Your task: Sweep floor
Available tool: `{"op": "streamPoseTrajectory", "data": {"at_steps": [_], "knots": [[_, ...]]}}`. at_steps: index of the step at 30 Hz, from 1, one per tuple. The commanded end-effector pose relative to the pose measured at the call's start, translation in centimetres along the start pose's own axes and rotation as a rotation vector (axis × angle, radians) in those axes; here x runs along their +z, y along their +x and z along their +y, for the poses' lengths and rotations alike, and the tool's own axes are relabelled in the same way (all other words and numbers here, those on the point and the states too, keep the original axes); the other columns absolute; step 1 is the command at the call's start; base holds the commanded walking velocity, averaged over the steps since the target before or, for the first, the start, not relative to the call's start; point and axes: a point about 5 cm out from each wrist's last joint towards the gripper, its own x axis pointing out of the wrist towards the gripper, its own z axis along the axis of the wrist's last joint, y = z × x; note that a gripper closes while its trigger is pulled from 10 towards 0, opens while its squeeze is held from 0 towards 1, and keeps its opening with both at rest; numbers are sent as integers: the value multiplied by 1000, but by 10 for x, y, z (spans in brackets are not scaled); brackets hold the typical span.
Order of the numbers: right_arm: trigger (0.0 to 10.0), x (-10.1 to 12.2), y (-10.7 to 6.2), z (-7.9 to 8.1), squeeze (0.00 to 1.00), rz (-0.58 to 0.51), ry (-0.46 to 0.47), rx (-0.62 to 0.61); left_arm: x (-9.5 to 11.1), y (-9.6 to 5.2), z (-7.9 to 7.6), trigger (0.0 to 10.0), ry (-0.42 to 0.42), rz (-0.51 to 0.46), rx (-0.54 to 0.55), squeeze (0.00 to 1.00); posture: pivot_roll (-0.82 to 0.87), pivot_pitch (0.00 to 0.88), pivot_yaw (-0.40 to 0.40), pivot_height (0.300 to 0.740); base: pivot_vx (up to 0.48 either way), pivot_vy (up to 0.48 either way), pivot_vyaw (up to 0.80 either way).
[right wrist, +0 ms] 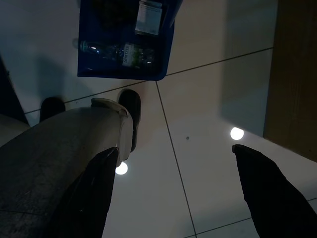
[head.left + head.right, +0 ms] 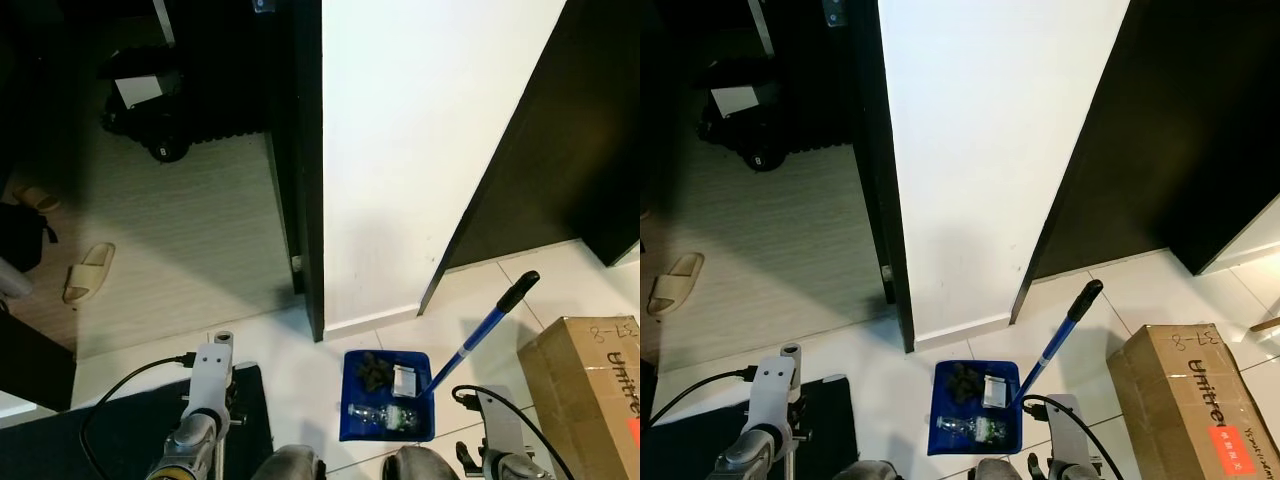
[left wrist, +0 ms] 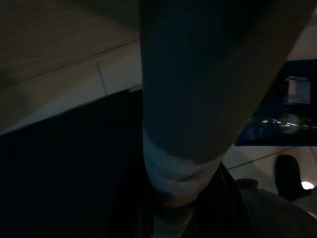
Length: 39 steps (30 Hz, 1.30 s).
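Left eye view: a blue dustpan (image 2: 388,396) sits on the white tiled floor (image 2: 300,350) just ahead of the robot's feet, holding a clear plastic bottle (image 2: 383,414), a dark clump of debris (image 2: 373,371) and a white scrap (image 2: 404,379). Its blue handle (image 2: 480,332) rises from the pan's right edge and leans up and to the right, ending in a black grip (image 2: 519,290). The right arm (image 2: 505,440) is just beside the handle's base; the left arm (image 2: 200,410) hangs over a dark mat (image 2: 130,430), well apart from it. A cardboard box (image 2: 585,390) stands to the right.

Right eye view: same layout, the handle's long axis tilting away from the robot toward the right.

Left wrist view: dark; whether the left end effector is spread or pressed together, I cannot tell.

Right wrist view: the right end effector (image 1: 181,191) has its fingers (image 1: 265,191) spread wide, holding nothing, above bare tile, with the dustpan further ahead.

Judging by this, the right arm is nearer and would reach forward and slightly inward for the handle.
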Motion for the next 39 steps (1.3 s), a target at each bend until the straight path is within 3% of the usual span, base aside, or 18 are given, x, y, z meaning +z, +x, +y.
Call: {"op": "streamPoseTrajectory", "data": {"at_steps": [1, 7, 10, 31, 39], "knots": [[10000, -4, -1, -1, 0, 15, -4, -4, 3, 1, -7, 10000, -13, -17, -44, 0, 59, 0, -12, 740, 0, 0, 0], [10000, -4, -1, -1, 0, 16, -6, -4, 0, 1, 1, 10000, 80, 25, 62, 0, 58, 0, -12, 740, 0, 0, 0], [10000, -4, -1, 0, 0, 15, -6, -4, -5, 1, 9, 10000, 187, 113, 189, 0, 55, 0, -9, 740, 0, 0, 0], [10000, -5, -1, 0, 0, 13, 1, -9, -5, 1, 9, 10000, 196, 130, 206, 0, 48, 0, -8, 740, 0, 0, 0], [10000, -5, -1, -2, 0, 12, -1, -10, -4, 1, 10, 10000, 237, 136, 228, 0, 48, 0, -11, 740, 0, 0, 0]]}}
